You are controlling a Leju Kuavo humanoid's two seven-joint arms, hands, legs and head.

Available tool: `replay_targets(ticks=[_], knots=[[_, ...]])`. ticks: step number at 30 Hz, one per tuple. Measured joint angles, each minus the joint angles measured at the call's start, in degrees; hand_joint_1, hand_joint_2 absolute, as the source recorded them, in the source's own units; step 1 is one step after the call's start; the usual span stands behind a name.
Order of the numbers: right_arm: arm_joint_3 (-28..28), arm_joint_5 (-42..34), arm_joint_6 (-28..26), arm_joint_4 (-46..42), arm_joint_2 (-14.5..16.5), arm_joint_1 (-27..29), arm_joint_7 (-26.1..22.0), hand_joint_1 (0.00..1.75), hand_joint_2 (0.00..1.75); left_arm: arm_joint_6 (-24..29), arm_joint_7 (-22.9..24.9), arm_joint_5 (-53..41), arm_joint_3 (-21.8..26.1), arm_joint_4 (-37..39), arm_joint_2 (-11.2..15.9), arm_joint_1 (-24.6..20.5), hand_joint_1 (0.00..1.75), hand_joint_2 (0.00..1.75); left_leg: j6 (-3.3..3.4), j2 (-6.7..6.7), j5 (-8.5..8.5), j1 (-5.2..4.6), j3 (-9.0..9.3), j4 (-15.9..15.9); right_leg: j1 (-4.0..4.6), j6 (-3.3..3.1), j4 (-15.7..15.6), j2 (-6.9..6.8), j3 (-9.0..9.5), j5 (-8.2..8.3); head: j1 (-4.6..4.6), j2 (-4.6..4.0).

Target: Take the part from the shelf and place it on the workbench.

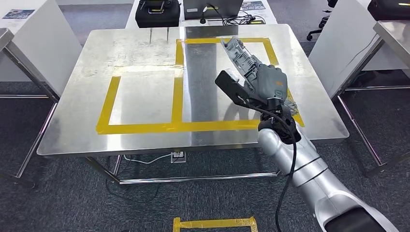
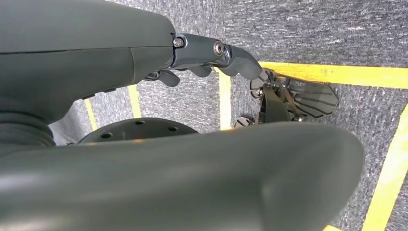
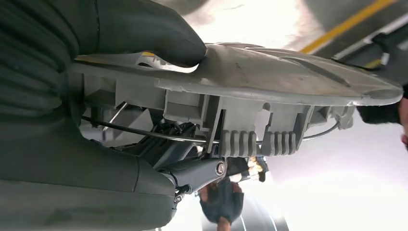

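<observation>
Overhead, we see one steel counter (image 1: 145, 53) with open carpet along its near edge and a gap on either side before the neighbouring white tables. Two yellow-taped rectangles (image 1: 176, 126) sit side by side on its top, sharing a middle strip; a further taped mark (image 1: 215, 224) lies on the floor nearer us. One part (image 1: 240, 54), a round grey plastic piece with ribs and a thin wire rod along its underside, is held up above the right-hand rectangle, tilted, its far end pointing toward the back edge. Our right hand (image 1: 258, 87) is clamped on the part's near end, thumb pressed on one face and fingers on the other, as the right wrist view shows. Our left hand (image 2: 211, 53) hangs over taped carpet, fingers extended, holding nothing.
</observation>
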Motion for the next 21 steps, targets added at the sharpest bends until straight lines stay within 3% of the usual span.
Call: replay_targets(ticks=[12,21], knots=[[4.43,8.31,4.57,11.54,2.46,-3.28,0.13,1.75,1.75,-0.25,0.78,-1.01,-0.84,-0.09,-0.68,-0.60,0.00,0.00,-0.05,0.04,-0.03,-0.22,-0.06,0.00,-0.18,0.02,-0.20,0.01,0.10,0.01,-0.14,0.00],[8.09,11.31,5.61,20.42,7.20,-0.41,-6.68,1.75,1.75,-0.38,1.92,-2.18,-1.41,-0.21,-1.19,-0.98,0.00,0.00,-0.02,0.11,-0.03,-0.29,-0.06,0.01,-0.28,0.18,-0.36,0.04,0.17,0.11,-0.12,0.00]])
